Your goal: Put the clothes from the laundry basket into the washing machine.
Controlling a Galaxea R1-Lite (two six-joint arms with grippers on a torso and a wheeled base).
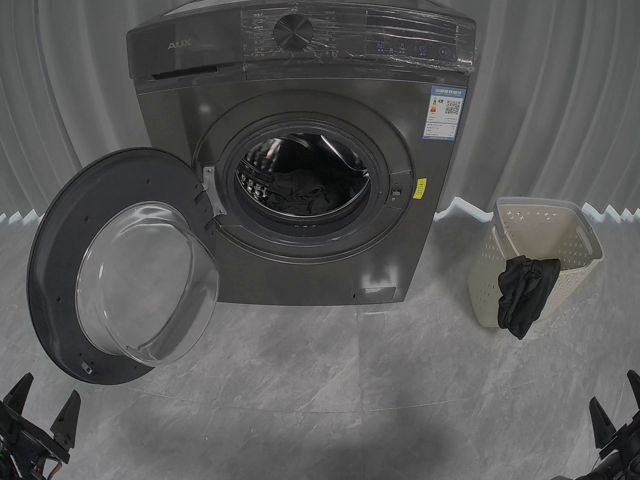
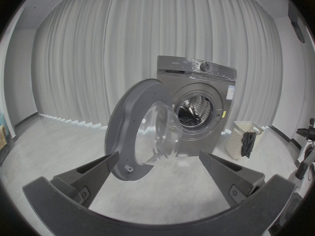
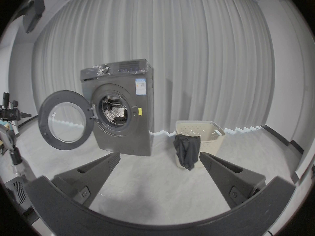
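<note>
The washing machine (image 1: pixel 400 261) stands with its door (image 1: pixel 67 248) swung wide, dark clothes (image 1: pixel 303 193) in the drum (image 1: pixel 257 168). Right of it, the laundry basket (image 1: pixel 490 268) has a black garment (image 1: pixel 527 291) draped over its rim. The left gripper (image 1: pixel 50 388) and right gripper (image 1: pixel 613 388) sit low, wide and empty. Fetching that garment looks the next move, calling for a long reach.

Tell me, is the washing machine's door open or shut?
Open. The door hangs swung wide to the left of the washing machine, and the drum is exposed, with dark clothes lying inside it.
</note>
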